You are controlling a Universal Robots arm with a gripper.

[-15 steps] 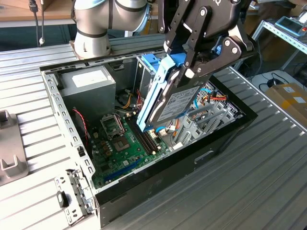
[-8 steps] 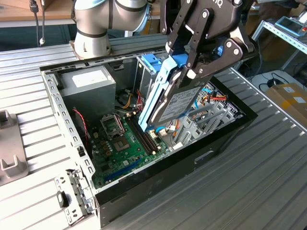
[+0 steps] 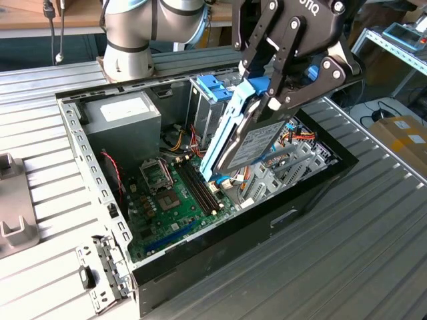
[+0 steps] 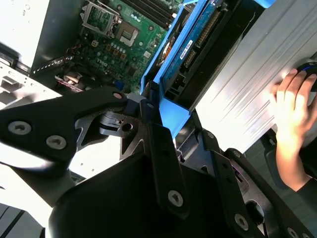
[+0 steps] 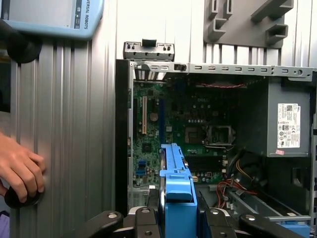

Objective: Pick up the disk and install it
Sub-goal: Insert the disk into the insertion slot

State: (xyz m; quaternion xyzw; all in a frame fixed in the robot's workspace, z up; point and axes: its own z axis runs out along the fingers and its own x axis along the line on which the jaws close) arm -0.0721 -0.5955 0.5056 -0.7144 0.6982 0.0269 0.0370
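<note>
Holding disk (image 3: 252,143) in claw (image 3: 270,93), clenched on its upper end, upper centre of exterior view. Hanging tilted over open case (image 3: 73,130), low end close above motherboard (image 3: 170,193); contact not clear. Gripped at the end, probably to leave the long blue rails (image 3: 220,140) free for sliding into cage (image 3: 200,107) just beside, upper middle. Tilt likely for lining up with the bay. Not seated yet. Noting a hand (image 4: 292,99) on bench (image 3: 373,233) next to case in the second wrist view, resting on a dark object; purpose unknown.
</note>
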